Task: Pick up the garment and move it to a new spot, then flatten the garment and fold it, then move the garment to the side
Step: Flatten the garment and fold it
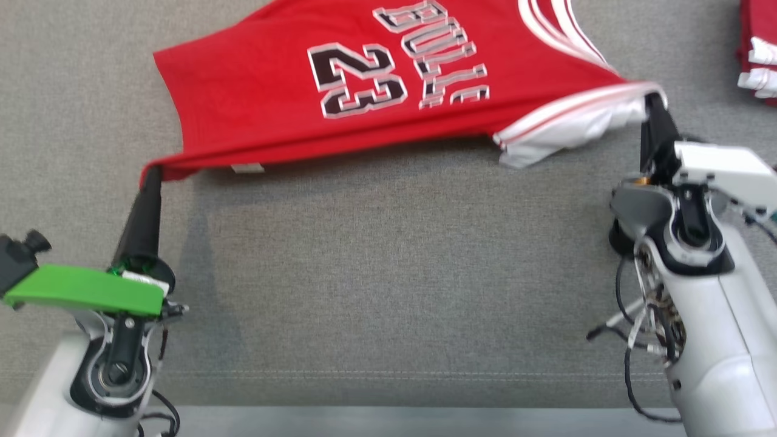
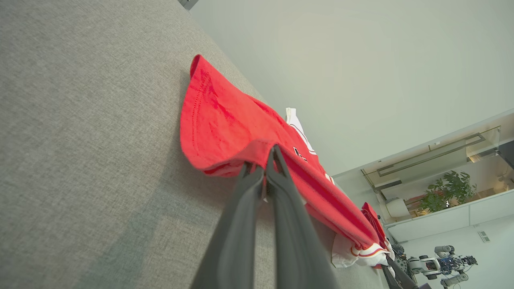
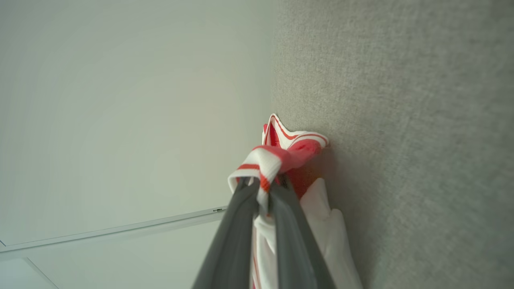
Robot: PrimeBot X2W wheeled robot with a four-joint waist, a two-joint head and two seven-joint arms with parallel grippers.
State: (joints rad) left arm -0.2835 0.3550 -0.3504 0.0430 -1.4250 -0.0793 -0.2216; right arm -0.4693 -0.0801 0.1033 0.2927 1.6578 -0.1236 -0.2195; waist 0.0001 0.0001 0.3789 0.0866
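- Left claw (image 1: 152, 173) pinches the jersey (image 1: 261, 97) by its hem at 9 o'clock; right claw (image 1: 654, 104) pinches its strap at 3.
- Jersey spans 12 o'clock over the tabletop (image 1: 388, 261).
- Keep tension even; lower both together.

1. A red basketball jersey (image 1: 255, 91) lies spread over the far part of the grey fabric-covered table (image 1: 388, 273), its top cut off by the view's upper edge.
2. It shows a black, white-edged "23" with block lettering beside it.
3. The left pincer (image 1: 152, 172) is closed on the jersey's hem corner, which is lifted and drawn taut towards it.
4. A small white label (image 1: 247, 168) hangs at the hem just beside that corner.
5. The right pincer (image 1: 654, 102) is clamped on the white-and-red striped trim at the jersey's other end, where white fabric bunches.
6. A green plate (image 1: 85, 290) sits on the left wrist.
7. Loose cables (image 1: 631, 315) hang by the right arm.
8. A second red-and-white garment (image 1: 757, 54) lies at the upper right edge.
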